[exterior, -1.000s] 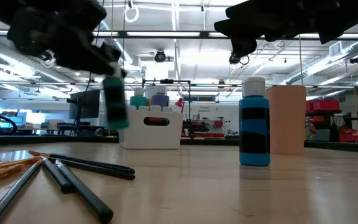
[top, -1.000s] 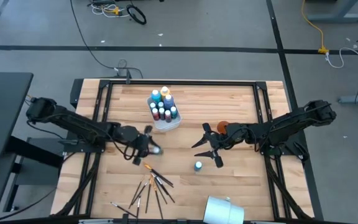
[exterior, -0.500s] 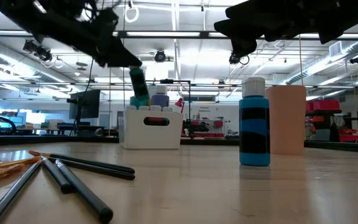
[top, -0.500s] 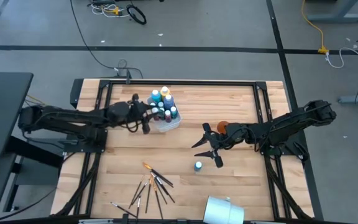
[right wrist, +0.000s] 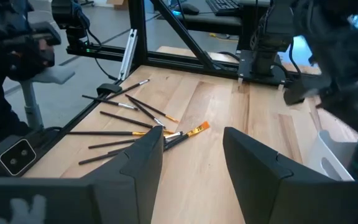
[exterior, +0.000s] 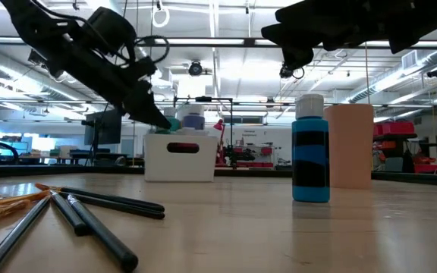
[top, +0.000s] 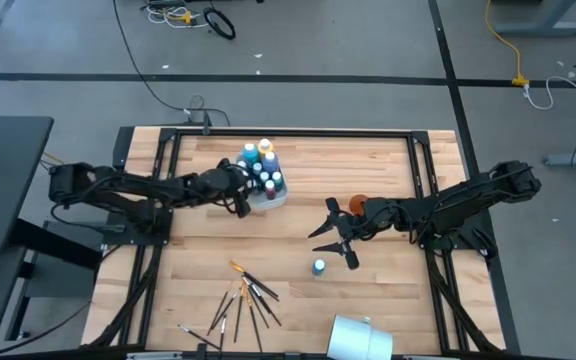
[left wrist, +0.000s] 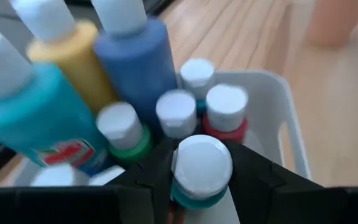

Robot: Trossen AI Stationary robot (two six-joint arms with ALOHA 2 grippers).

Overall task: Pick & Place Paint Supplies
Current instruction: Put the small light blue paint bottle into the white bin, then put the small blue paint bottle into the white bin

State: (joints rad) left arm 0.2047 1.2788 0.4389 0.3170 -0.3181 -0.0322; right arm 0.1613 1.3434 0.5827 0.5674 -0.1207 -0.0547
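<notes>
Wooden tabletop, workshop floor around it. White bin is sitting upper centre of the high view, crowded with paint bottles. Left gripper is reaching in at the bin's left edge, jaws closed on a teal bottle, white cap up, among the others. Right gripper is waiting mid-frame, jaws part open and empty, a blue bottle just below it. Brushes are lying scattered lower centre; orange cup beside the right arm.

Judgement: placing is under way. Lowering straight into a free gap, keeping the bottle upright, releasing only once seated, should avoid toppling neighbours.
</notes>
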